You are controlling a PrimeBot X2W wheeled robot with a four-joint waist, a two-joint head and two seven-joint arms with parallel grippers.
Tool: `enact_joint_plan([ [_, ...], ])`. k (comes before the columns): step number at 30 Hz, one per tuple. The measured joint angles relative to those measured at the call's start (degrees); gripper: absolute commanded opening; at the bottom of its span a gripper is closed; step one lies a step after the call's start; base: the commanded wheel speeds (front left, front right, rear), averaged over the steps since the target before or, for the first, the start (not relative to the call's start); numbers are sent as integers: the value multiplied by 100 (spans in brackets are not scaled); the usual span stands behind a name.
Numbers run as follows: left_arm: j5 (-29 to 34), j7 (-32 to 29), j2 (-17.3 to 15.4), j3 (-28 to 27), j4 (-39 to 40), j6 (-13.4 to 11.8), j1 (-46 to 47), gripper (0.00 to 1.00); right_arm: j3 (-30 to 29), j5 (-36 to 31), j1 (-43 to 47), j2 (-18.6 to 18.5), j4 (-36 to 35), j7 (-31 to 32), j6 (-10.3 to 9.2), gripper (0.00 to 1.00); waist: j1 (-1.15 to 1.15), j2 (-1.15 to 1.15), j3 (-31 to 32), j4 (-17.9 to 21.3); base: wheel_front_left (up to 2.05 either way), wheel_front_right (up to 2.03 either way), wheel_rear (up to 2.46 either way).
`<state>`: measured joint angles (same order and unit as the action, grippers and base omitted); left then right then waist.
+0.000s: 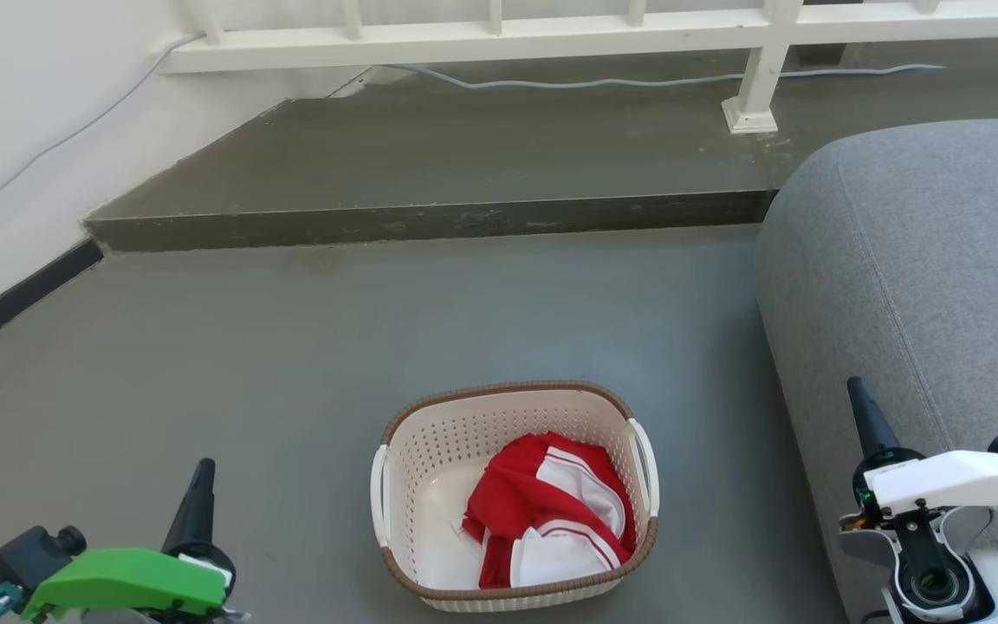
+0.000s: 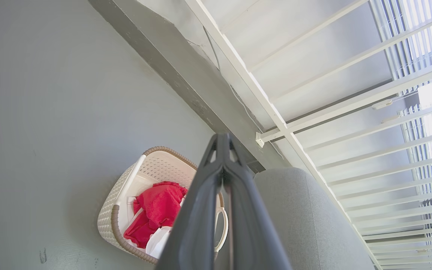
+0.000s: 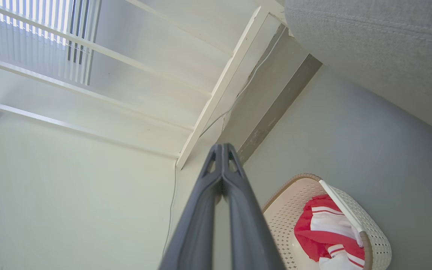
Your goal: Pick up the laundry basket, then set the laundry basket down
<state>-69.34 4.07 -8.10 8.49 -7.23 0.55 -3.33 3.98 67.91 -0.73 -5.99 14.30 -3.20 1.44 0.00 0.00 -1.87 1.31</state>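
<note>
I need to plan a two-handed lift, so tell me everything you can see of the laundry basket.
The laundry basket is cream-white perforated plastic, rounded-rectangular, with a brown woven-look rim and a white handle on each side. It stands upright on the grey floor, left of the grey sofa and apart from it. A crumpled red and white garment lies inside. The left gripper and right gripper are both clear of it.

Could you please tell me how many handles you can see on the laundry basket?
2. The left handle sits on the laundry basket's left side, the right handle on its right side, nearer the sofa. None seems hidden.
</note>
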Motion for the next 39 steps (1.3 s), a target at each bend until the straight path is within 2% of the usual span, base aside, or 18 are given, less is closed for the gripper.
enact_joint_plan([
  [26,-1991,-361,122,-475,-447,401,364,0,-548,1948,-124,63,33,447,358,0,0,0,121,-94,0,0,0],
  [39,-2739,-508,154,-656,-621,549,502,0,-755,2705,-227,92,56,600,506,0,0,0,167,-130,0,0,0],
])
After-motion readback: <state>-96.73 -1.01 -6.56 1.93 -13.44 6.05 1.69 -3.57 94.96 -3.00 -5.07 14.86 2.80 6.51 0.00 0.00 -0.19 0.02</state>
